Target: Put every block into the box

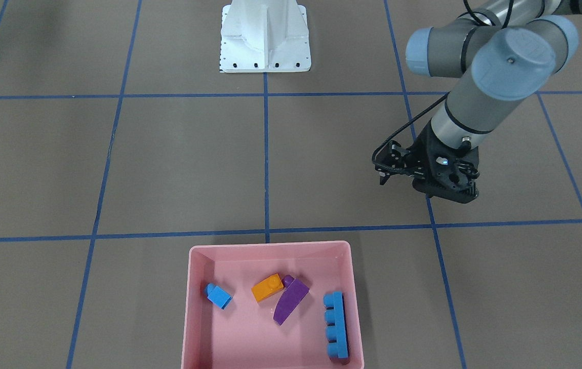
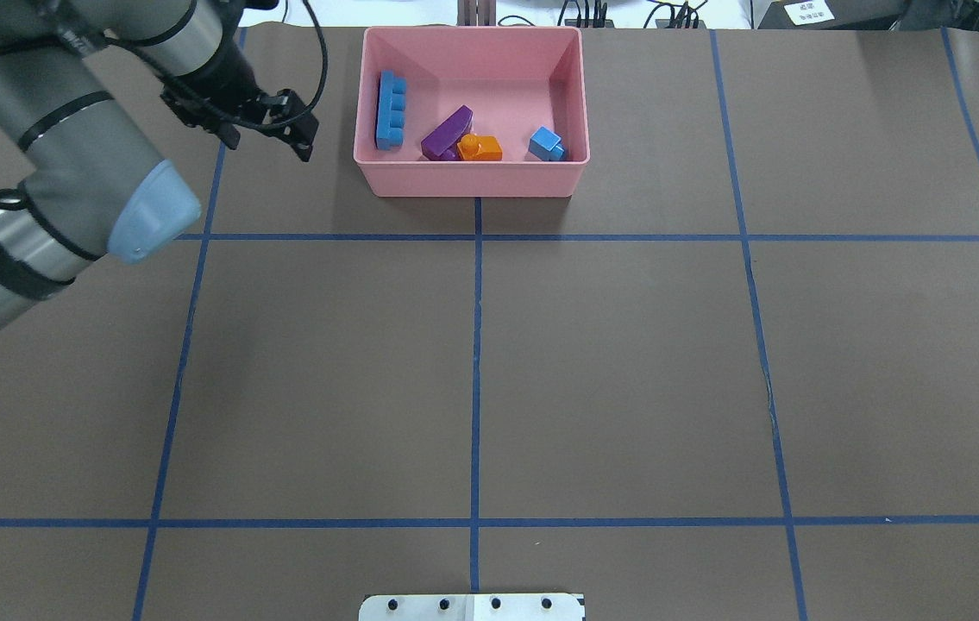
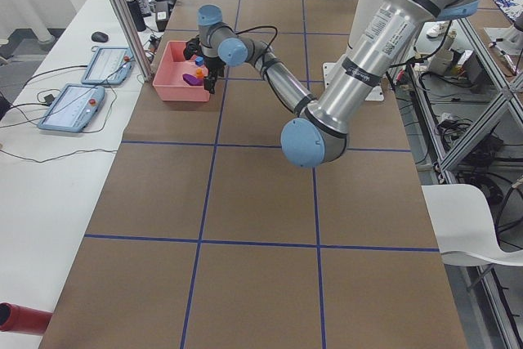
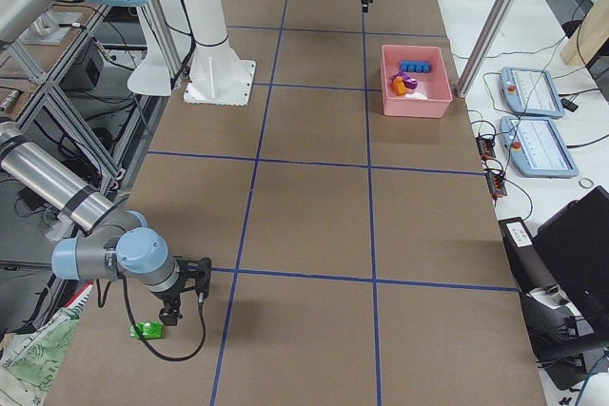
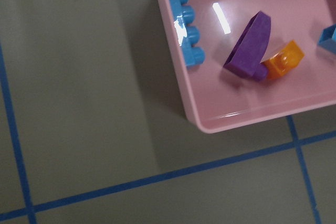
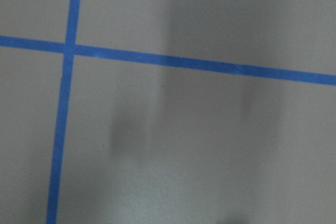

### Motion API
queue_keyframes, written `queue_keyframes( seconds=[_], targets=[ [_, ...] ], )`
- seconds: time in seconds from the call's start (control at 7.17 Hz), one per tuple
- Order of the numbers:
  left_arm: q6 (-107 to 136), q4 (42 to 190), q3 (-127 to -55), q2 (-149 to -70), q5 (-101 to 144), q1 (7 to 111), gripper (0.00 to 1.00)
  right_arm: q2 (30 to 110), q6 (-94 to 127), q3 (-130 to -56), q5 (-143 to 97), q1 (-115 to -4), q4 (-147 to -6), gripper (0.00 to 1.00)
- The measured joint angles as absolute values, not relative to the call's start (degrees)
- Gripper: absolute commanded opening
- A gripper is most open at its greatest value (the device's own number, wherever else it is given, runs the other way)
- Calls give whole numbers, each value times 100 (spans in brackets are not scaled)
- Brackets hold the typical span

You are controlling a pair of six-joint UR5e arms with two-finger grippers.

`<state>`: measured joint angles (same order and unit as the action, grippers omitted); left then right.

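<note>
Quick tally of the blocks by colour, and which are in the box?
Blue: 2, small blue and long blue, both in the box
Orange: 1, in the box
Purple: 1, in the box
Green: 1, outside the box
Total: 5

The shallow pink box (image 2: 472,177) sits near the left gripper (image 2: 230,136) and holds four bricks. The long blue brick (image 2: 390,110) lies on its side along the wall nearest that gripper. Farther off, the purple wedge (image 2: 448,134) touches the orange brick (image 2: 480,148). The small blue brick (image 2: 546,144) is farthest. The green brick (image 4: 146,330) lies on the table just beside the right gripper (image 4: 171,316).
</note>
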<state>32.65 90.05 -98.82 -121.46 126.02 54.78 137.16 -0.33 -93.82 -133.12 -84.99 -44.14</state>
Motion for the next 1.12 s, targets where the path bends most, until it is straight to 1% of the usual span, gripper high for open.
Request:
queue_keyframes(
  seconds=[0.14, 0.42, 0.56, 0.7, 0.84, 0.98, 1.12],
  targets=[
    [3074, 9002, -10106, -11878, 12603, 5504, 100, 13738, -60, -8980, -13310, -8499, -4000, 100],
    [2967, 9000, -10281, -11713, 12604, 5511, 100, 13719, -110, -8349, -13320, -8497, -3468, 98],
    [2958, 9000, -10306, -11695, 12602, 5510, 100, 13709, -148, -8177, -13330, -8496, -3355, 56],
    [2955, 9000, -10324, -11689, 12598, 5506, 100, 13698, -194, -8046, -13333, -8495, -3266, 34],
    [2955, 9000, -10334, -11689, 12596, 5501, 100, 13679, -227, -7959, -13329, -8493, -3210, 19],
    [2959, 9000, -10337, -11689, 12597, 5497, 100, 13661, -253, -7912, -13319, -8491, -3185, 1],
    [2961, 9000, -10337, -11687, 12601, 5492, 100, 13644, -256, -7894, -13303, -8491, -3177, 0]
  ],
)
